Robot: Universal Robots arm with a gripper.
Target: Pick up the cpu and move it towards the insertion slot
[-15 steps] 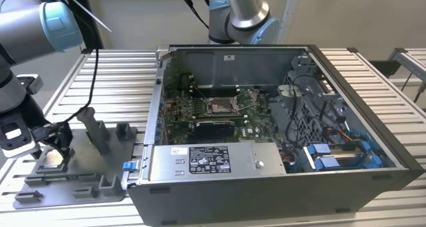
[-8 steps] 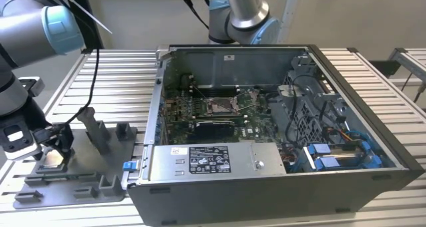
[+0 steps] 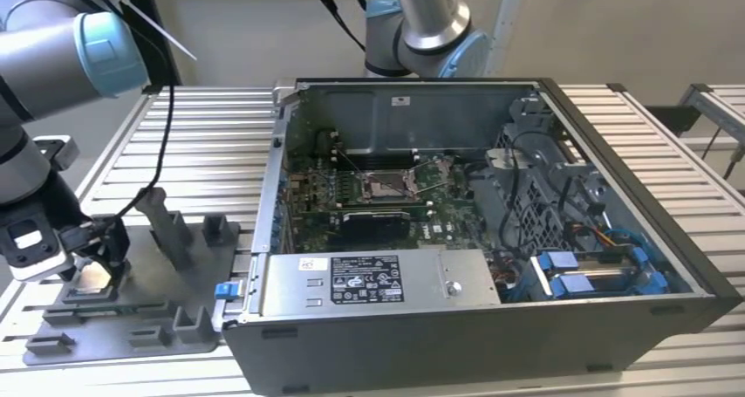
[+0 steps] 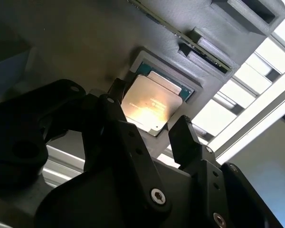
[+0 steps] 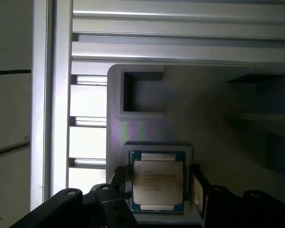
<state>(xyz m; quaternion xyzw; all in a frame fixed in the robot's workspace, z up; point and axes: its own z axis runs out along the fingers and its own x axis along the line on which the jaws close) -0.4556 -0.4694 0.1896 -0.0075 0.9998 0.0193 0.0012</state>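
At the exterior view's left, over the grey tray [image 3: 140, 323] on the slatted counter [image 3: 198, 135], the gripper [image 3: 96, 259] hangs low above the cpu [image 3: 91, 280]. The step in hand looks like the pick itself. The chip lies flat in its square pocket of the tray, not yet lifted, and the fingers [image 5: 196, 186] stand apart, one on each side of it, closed on nothing. Whether either touches the chip's edge cannot be told. By this reading the next move calls for the fingers to meet two opposite edges squarely, since the chip is thin and sits low, leaving little edge to catch. The insertion slot [image 3: 385, 185] lies well apart, on the green circuit board [image 3: 448, 227] inside the open computer case [image 3: 466, 336], whose wall stands between tray and slot. The exterior view gives tray, case and slot together, yet the chip there is a small pale patch. In both wrist views its silvery top and green rim show plainly between the dark fingers. The first wrist view adds a second square recess [image 5: 142, 92] in the tray nearby
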